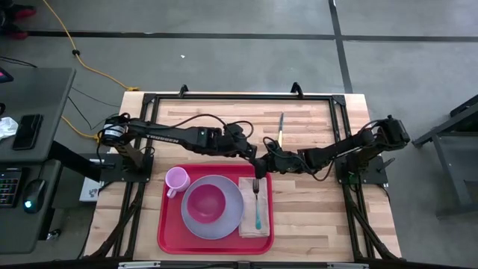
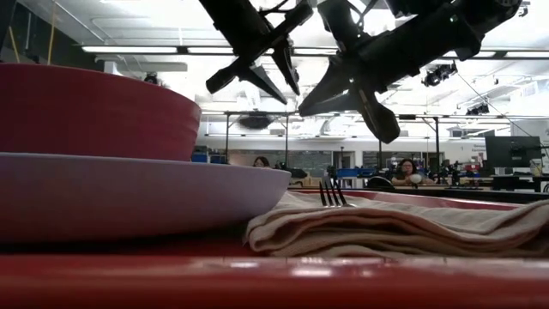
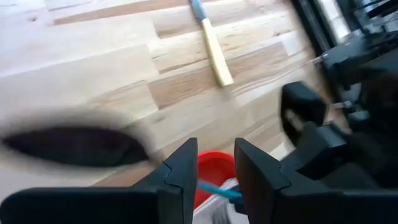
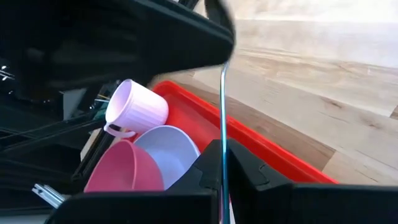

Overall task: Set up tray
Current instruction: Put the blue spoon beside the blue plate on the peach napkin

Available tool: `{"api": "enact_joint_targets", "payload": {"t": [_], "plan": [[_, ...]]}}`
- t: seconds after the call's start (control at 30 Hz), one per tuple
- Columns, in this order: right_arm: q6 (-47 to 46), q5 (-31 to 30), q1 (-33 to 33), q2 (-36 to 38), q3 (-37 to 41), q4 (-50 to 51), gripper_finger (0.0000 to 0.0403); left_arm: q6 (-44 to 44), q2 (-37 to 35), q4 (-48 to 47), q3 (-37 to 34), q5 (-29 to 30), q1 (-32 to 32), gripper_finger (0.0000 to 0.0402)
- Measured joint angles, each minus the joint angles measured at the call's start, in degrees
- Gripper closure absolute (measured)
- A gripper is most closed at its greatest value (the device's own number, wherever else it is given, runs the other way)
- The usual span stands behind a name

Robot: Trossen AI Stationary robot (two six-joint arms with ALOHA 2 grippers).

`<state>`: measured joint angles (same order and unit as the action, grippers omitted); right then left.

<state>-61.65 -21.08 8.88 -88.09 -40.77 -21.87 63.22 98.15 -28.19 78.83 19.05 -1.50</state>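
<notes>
High view: left gripper [image 1: 243,146] spread over tray [image 1: 168,235]; right gripper [image 1: 270,160] pressed together; no legible writing

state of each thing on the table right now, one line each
tray: flat on the table, loaded
plate: on the tray, under the bowl
bowl: upright on the plate
cup: upright on the tray beside the plate
napkin: folded on the tray
fork: lying on the napkin
knife: lying on bare table, off the tray
left pincer: open above the fork
right pincer: shut

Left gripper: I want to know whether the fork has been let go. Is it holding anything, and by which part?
Nothing is held. The left gripper is open above the fork, which lies on the napkin.
</notes>
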Motion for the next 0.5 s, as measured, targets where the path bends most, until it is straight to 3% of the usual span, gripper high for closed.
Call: {"api": "enact_joint_targets", "payload": {"t": [0.5], "plan": [[-2.0, 0.2, 1.1, 0.0, 0.0, 0.4, 0.0403, -1.8, -0.2, 2.7, 0.0, -0.3, 0.0, 0.0263]]}}
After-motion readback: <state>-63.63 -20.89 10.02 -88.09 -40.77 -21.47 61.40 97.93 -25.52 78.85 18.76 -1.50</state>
